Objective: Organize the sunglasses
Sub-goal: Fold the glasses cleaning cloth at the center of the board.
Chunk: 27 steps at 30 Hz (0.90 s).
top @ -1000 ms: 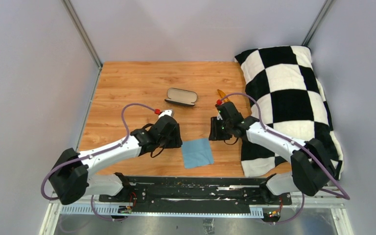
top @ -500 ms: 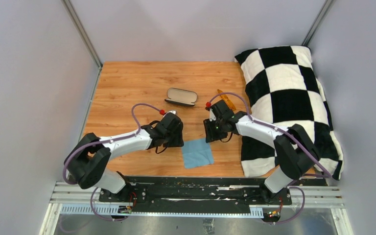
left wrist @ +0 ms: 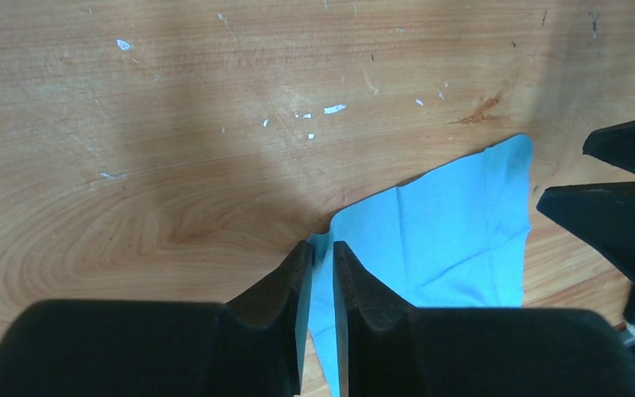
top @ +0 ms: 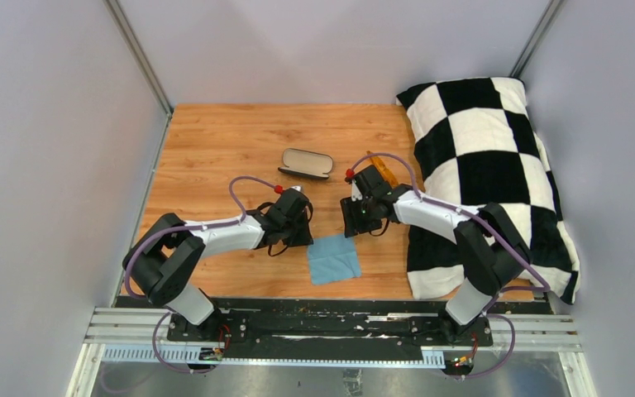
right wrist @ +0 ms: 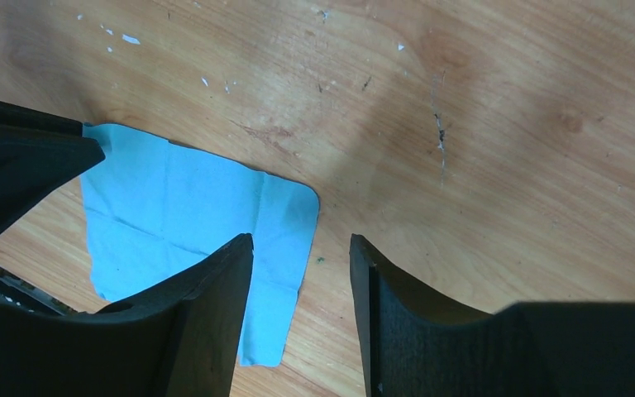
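Now narrower, left end effector (left wrist: 322,248) — at cloth (left wrist: 455,231) corner

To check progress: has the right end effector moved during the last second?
Yes. In the top view the right end effector has shifted left, away from the checkered pillow and closer to the blue cloth, which stayed put.

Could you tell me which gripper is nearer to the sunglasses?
Right. The right gripper is on the near side of the sunglasses; the left gripper lies farther left.
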Each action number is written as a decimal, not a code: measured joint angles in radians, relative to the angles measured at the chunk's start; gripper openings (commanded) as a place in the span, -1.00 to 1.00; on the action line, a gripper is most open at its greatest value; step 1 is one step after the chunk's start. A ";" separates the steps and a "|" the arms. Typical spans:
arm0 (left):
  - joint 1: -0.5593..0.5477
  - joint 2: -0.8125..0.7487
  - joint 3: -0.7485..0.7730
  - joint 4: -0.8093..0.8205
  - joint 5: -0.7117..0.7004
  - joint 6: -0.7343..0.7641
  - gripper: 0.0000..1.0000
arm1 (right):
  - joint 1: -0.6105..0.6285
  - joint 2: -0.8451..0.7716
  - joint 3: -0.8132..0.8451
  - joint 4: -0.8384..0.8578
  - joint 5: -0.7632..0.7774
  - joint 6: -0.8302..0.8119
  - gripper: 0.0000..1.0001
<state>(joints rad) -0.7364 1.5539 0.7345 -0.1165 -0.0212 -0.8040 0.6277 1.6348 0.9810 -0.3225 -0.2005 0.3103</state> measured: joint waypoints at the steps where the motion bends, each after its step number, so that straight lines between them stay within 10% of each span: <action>1: 0.000 0.002 0.000 0.000 0.000 -0.002 -0.68 | 0.000 0.001 0.002 0.000 0.000 0.000 0.00; 9: 0.000 0.001 0.000 -0.016 -0.012 -0.005 -0.99 | -0.006 0.040 0.011 0.015 -0.011 -0.014 -0.27; 27: 0.017 0.011 0.034 -0.071 -0.002 0.056 -1.00 | -0.006 0.111 0.032 0.087 -0.043 0.022 -1.00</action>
<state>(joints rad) -0.7197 1.5650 0.7685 -0.1879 -0.0227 -0.7479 0.6212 1.7458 1.0126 -0.2356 -0.2432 0.3321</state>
